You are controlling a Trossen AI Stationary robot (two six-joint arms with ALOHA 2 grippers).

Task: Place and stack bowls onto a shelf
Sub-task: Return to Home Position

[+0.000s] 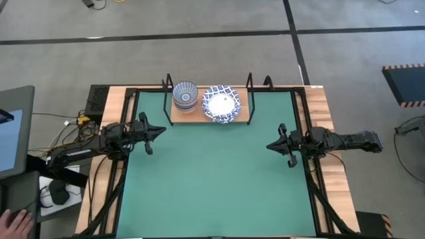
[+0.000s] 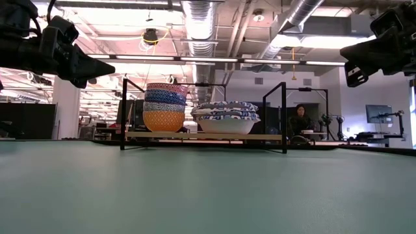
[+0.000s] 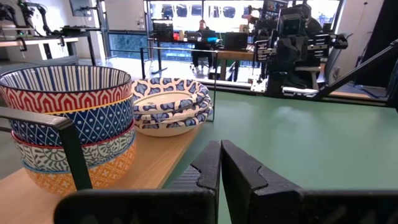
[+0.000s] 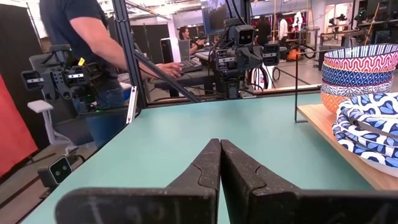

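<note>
High view: overhead, straight down, far enough to take in the whole mat (image 1: pixel 212 186).
Low view: at mat level from the near edge, facing level across to the shelf (image 2: pixel 205 136) at the far edge.
Left wrist view: close behind the left gripper (image 3: pixel 220 143), facing the right arm (image 3: pixel 292 50).
Right wrist view: close behind the right gripper (image 4: pixel 220 142), facing the left arm (image 4: pixel 239 46).
Shared: all four see the shelf and bowls (image 1: pixel 184 96).

A green mat (image 1: pixel 212 179) covers the wooden tabletop (image 1: pixel 329 113), with a black box (image 1: pixel 97 101) at ten o'clock, tangled cables (image 1: pixel 73 129) at nine, a standing person (image 4: pixel 87 37) past eight, and a seated person (image 2: pixel 300 120) beyond one.
</note>
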